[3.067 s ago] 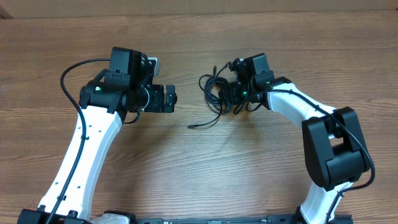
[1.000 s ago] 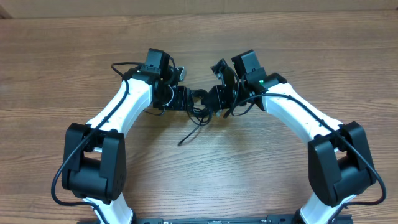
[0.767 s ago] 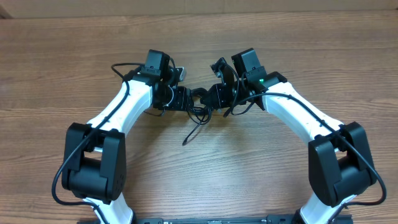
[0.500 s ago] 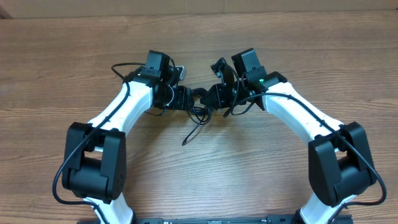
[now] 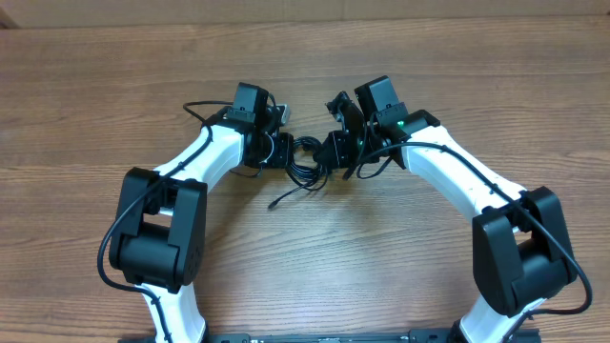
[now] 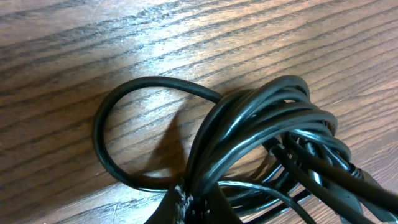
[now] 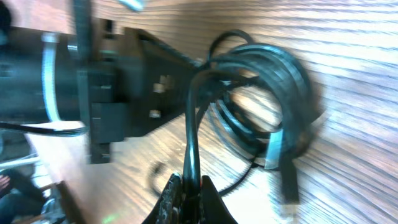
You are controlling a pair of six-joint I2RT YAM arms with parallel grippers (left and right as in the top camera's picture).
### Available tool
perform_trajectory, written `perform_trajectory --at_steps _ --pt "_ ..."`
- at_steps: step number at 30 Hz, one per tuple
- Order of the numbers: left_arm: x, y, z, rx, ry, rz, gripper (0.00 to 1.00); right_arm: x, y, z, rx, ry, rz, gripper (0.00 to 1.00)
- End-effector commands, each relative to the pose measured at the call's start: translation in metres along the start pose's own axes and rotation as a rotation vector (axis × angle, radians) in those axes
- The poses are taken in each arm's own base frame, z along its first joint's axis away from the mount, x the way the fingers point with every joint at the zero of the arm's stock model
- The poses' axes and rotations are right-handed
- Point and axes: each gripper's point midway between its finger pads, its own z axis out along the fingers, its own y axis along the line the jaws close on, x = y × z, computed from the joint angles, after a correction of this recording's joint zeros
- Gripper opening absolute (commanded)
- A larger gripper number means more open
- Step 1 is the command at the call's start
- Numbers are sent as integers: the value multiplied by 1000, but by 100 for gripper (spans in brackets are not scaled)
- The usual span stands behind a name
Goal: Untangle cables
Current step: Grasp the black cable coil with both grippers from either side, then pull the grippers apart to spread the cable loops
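The cables (image 5: 307, 160) form a small black knotted coil on the wood between my two grippers. From the coil a loose strand trails toward the front and ends in a plug (image 5: 274, 204). My left gripper (image 5: 289, 152) is shut on the coil's left side; in the left wrist view its fingertips (image 6: 180, 202) pinch several bunched strands (image 6: 261, 137), with one loop (image 6: 109, 143) lying on the table. My right gripper (image 5: 334, 151) is shut on the right side. In the right wrist view it (image 7: 189, 186) clamps a single strand that runs up to the coil (image 7: 273, 106).
Bare wooden table (image 5: 315, 267) surrounds the coil on all sides. The two arms' black wrist housings (image 5: 250, 105) (image 5: 381, 100) stand close together over the middle. The left gripper's body (image 7: 112, 93) fills the left of the right wrist view.
My left gripper has shut on the coil's left side, and the left arm has shifted a little to the right. The loose plug end slid slightly left. The right gripper has also shut and risen a little.
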Motion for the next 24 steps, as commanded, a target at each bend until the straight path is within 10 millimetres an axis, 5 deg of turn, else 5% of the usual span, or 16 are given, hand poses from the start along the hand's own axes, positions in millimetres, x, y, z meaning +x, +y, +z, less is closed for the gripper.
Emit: perform_trajectory --at_steps 1,6,10,15,20,24 --pt "0 3 -2 -15 7 7 4 -19 -8 -17 89 -76 -19 4" --pt "2 19 -23 -33 17 -53 4 -35 -60 -53 288 -188 182 4" --pt "-12 29 -65 -31 -57 -95 4 -47 -92 -107 391 -305 266 4" --pt "-33 6 -124 53 -206 -62 4 -53 -106 -169 437 -435 316 4" --pt "-41 -54 -178 239 -330 70 4 -52 -85 -176 313 -430 306 4" --pt "-37 -97 -201 340 -380 202 4 -49 -37 -158 97 -349 124 24"
